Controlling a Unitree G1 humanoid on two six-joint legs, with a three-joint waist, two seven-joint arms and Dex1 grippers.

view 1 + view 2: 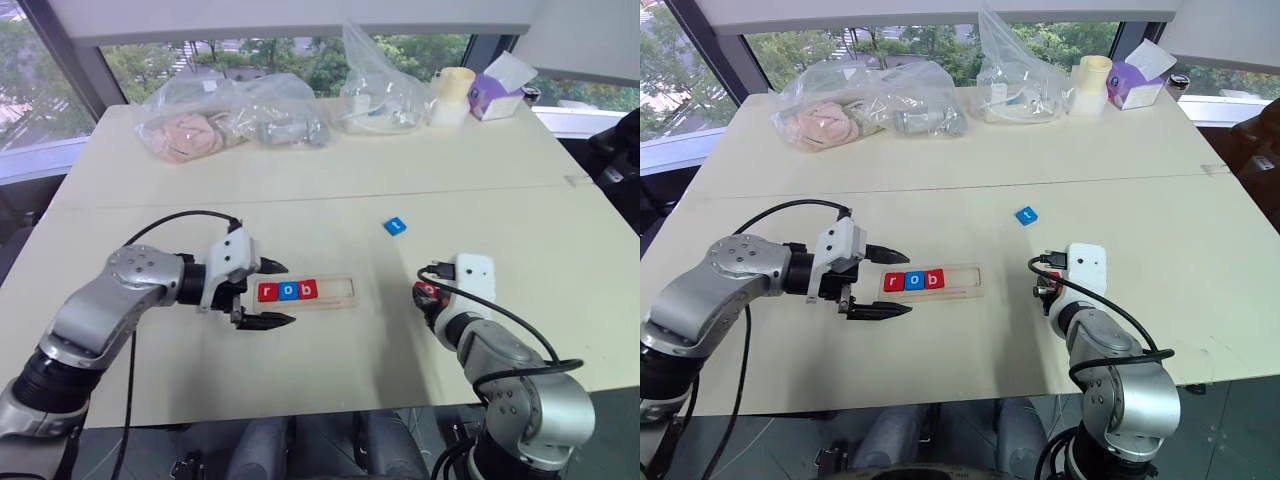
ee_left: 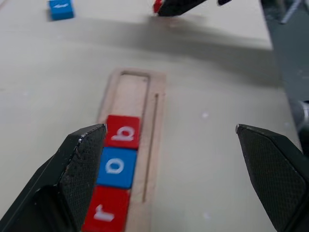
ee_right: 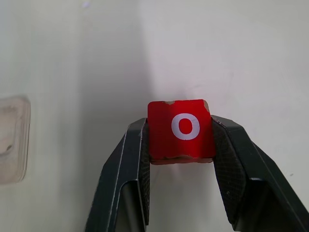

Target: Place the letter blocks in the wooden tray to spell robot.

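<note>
The wooden tray lies mid-table and holds a red r block, a blue o block and a red b block in its left part. My left gripper hovers open just left of the tray's left end. To the right of the tray, my right gripper is shut on a red o block, seen also as a red tip in the left eye view. A blue block lies alone farther back on the table.
Clear plastic bags with soft items, a pale cup and a tissue box line the table's far edge. Open tabletop lies between them and the tray.
</note>
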